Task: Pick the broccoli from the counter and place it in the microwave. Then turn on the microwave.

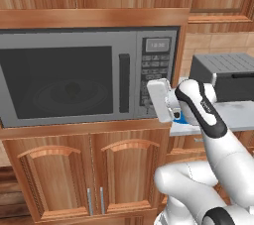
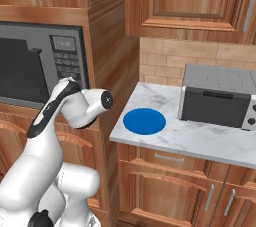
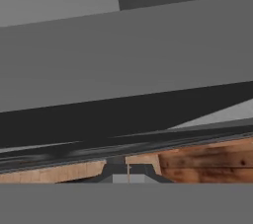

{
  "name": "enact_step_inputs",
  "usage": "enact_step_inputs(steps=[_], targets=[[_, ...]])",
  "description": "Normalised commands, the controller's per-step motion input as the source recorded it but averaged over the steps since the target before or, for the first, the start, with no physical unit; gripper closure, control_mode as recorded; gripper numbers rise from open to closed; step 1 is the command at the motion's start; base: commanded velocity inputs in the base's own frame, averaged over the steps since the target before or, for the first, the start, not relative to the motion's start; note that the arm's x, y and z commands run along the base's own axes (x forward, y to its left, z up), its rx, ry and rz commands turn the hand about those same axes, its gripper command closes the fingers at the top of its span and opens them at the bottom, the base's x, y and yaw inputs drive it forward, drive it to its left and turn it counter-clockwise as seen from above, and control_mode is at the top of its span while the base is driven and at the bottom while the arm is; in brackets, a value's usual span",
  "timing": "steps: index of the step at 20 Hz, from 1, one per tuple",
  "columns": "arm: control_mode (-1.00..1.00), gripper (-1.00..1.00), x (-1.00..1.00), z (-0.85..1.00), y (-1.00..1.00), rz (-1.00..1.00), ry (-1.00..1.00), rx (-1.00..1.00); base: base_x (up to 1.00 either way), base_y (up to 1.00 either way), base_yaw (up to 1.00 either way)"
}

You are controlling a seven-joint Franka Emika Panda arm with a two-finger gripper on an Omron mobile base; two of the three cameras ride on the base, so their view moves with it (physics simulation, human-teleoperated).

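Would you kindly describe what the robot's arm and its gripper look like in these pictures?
The arm is glossy white with rounded, bulbous segments and dark bands at the joints. A black stripe runs along the forearm. The hand is a boxy white block. The gripper ends in small dark grey jaws. No cables show.

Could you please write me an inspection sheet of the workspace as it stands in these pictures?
Surface: marbled counter, right of the microwave.
Job's things: microwave, door shut; a faint round shape behind its glass, broccoli not discernible.
Clutter: blue plate and toaster oven on the counter.
Grippers: gripper shut, empty, close to the microwave's lower front by the keypad.
Cables: nothing seen.
Surroundings: wooden cabinets above and below.
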Motion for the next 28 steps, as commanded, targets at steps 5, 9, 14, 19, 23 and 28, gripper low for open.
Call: enact_step_inputs(steps=[5,9,14,19,23,28], targets=[[-1.0,1.0,0.12,-0.06,0.0,0.0,-0.07,0.0,0.0,0.0,0.0],[-1.0,1.0,0.03,-0.04,0.0,0.0,-0.11,0.0,0.0,0.0,0.0],[-1.0,1.0,0.0,0.0,-0.02,0.0,-0.11,0.0,0.0,0.0,0.0],[-1.0,1.0,0.0,0.0,-0.11,0.0,-0.03,0.0,0.0,0.0,0.0],[-1.0,1.0,0.0,0.0,-0.24,0.0,0.0,0.0,0.0,0.0,0.0],[-1.0,1.0,0.01,0.0,-0.2,0.0,0.0,0.0,0.0,0.0,0.0]])
